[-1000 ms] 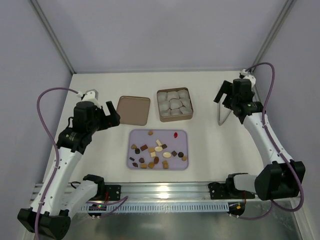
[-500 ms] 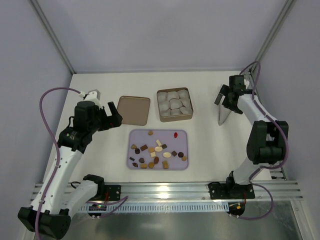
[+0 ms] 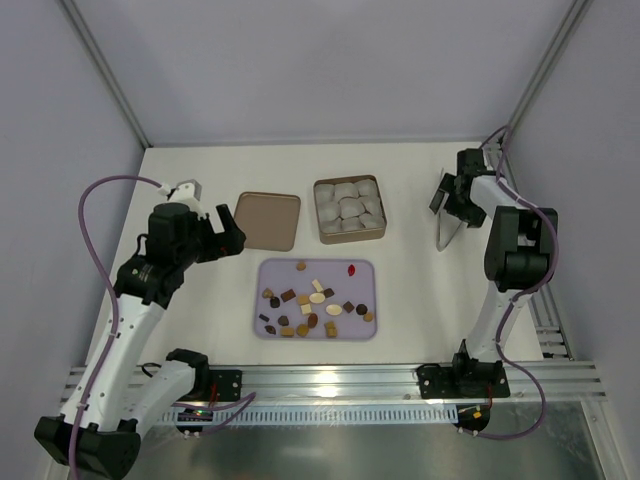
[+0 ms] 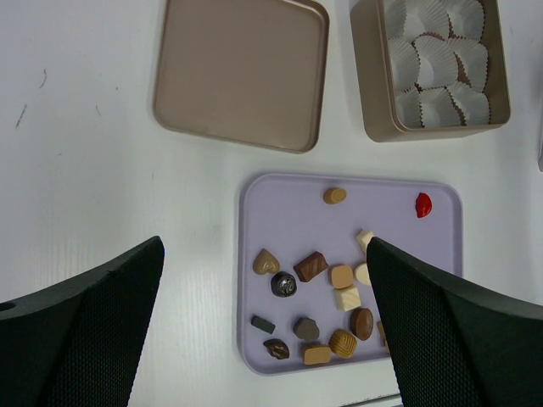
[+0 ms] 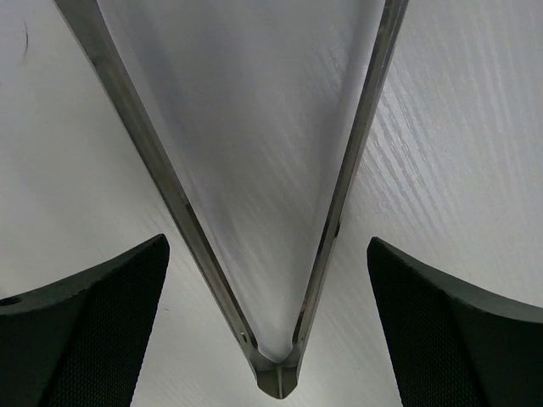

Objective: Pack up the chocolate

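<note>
Evidently the white table (image 3: 200,180) carried a lilac tray (image 3: 266,300), behind it a tin (image 3: 349,239) of paper cups (image 4: 441,59), and at the right metal tongs (image 5: 254,170). The chocolate pieces (image 4: 311,265) all lay on the tray. The left gripper (image 3: 230,230) (hovering left of the tray) and the right gripper (image 5: 267,244) both stood wide open, holding nothing. The right one hung over the tongs; it should, I think, descend centred and close across both arms.

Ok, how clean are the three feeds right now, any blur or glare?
Top external: even light, soft shadows, the chocolate tiny but distinct. Left wrist: sharp, no glare, its dark fingers cropping the lower corners. Right wrist: metal tongs fill the frame, streaky sheen between their arms.
</note>
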You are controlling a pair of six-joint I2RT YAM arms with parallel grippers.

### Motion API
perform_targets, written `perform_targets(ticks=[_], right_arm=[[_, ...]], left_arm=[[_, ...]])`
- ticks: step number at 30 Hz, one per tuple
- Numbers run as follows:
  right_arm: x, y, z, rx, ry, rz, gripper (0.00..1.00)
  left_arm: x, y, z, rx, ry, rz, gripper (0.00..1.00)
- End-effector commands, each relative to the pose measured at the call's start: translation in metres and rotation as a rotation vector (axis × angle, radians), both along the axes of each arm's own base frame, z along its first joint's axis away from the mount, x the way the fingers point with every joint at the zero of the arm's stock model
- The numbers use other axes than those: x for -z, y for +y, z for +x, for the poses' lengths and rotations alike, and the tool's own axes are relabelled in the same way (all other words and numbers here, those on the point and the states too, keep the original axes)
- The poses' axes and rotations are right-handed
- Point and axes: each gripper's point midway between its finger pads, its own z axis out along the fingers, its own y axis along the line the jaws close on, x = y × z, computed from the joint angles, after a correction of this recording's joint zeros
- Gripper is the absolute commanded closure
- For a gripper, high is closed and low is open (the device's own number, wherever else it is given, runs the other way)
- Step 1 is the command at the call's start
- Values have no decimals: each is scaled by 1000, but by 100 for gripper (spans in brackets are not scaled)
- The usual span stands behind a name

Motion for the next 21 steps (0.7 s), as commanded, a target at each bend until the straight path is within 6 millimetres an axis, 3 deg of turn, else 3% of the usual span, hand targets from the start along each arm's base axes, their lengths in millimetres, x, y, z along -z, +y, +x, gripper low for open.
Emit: perform_targets(ticks=[1,9,17,21], right_arm=[[-8,4,14,-30,-24,8,2],[12,3,13,-35,28,3,11],[29,4,9,-50,73,7,33],[21,8,10,-63,54,8,47]], left_arm=[[-4,-3,1,21,-12,3,0],[-1,-3,2,24,-1,8,0],[1,-5,2,30,8,5,0],[2,-5,2,29,10,8,0]])
